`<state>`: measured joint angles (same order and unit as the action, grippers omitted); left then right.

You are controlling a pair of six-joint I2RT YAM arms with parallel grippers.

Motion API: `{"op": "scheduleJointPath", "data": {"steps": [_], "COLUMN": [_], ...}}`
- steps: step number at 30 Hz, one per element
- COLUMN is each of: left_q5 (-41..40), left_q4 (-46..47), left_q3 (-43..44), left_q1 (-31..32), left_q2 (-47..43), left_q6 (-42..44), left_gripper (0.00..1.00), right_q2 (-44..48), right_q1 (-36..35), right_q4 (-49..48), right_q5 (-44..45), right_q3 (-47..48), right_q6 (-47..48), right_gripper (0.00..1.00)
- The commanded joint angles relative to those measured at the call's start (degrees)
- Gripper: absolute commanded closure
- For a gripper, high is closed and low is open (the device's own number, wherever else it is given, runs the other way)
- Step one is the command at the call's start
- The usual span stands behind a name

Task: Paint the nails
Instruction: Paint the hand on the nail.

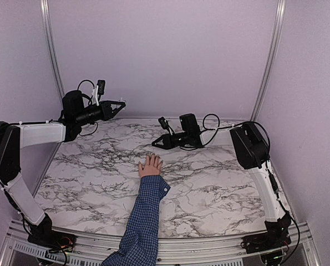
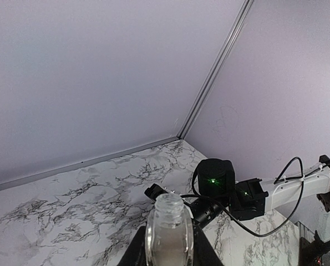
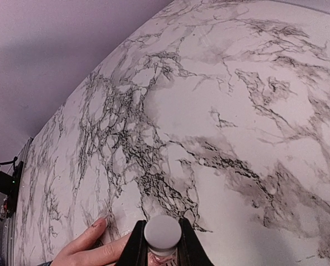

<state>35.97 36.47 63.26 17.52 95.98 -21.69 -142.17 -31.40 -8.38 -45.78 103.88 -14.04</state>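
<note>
A small light-skinned hand (image 1: 150,166) lies flat on the marble table (image 1: 92,183), fingers spread, in a blue checked sleeve (image 1: 145,216). The nails are too small to make out from above. In the right wrist view one fingertip nail (image 3: 100,222) shows, tinted pinkish. My right gripper (image 1: 155,144) hovers just past the fingertips. It is shut on a white round-topped polish cap (image 3: 162,231), and whatever hangs under the cap is hidden. My left gripper (image 1: 122,103) is raised at the back left, shut on a clear uncapped glass bottle (image 2: 169,233) that stands upright between its black fingers (image 2: 132,254).
Lilac walls with metal corner rails (image 1: 52,55) close in the table at the back and sides. The right arm's black wrist and cables (image 2: 217,180) lie across the middle of the table, behind the hand. The arm bases stand at the near edge (image 1: 170,244).
</note>
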Motion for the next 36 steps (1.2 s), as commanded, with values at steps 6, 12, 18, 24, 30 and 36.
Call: {"op": "scheduleJointPath", "data": {"steps": [6, 12, 18, 24, 30, 36], "left_q5": [0.44, 0.42, 0.33, 0.35, 0.36, 0.36], "left_q4": [2.82, 2.82, 2.82, 2.82, 2.82, 2.83], "left_q3": [-0.03, -0.25, -0.51, -0.51, -0.51, -0.52], "left_q1": [-0.29, -0.29, -0.29, -0.29, -0.32, -0.29], "left_q2": [-0.67, -0.88, -1.09, -1.09, -1.1, -1.06], "left_q6": [0.53, 0.59, 0.64, 0.63, 0.65, 0.53], "left_gripper": [1.0, 1.0, 1.0, 1.0, 1.0, 1.0], "right_q2": [-0.26, -0.39, -0.73, -0.59, -0.35, 0.07], "right_q1": [-0.59, -0.94, -1.03, -1.03, -1.03, -1.01], "right_q4": [1.37, 1.59, 1.86, 2.78, 3.5, 3.72], "right_q5": [0.78, 0.86, 1.16, 2.21, 2.63, 2.83], "right_q3": [0.61, 0.52, 0.62, 0.53, 0.49, 0.0], "right_q6": [1.54, 1.75, 1.92, 2.5, 3.25, 3.65], "right_gripper": [1.0, 1.0, 1.0, 1.0, 1.0, 1.0]}}
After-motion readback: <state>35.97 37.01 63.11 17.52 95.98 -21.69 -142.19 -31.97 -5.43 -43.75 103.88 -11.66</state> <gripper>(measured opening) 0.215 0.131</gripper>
